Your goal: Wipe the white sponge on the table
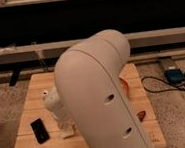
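The light wooden table fills the lower middle of the camera view. My big white arm stands in front of most of it. The arm's lower end with the gripper reaches down to the table top, just right of the black phone-like slab. A small off-white flat piece shows at the gripper's tip; it looks like the white sponge, mostly hidden by the gripper.
An orange object and a small brown item peek out on the table's right side behind the arm. A blue device and black cables lie on the floor at the right. A dark wall with rails runs behind the table.
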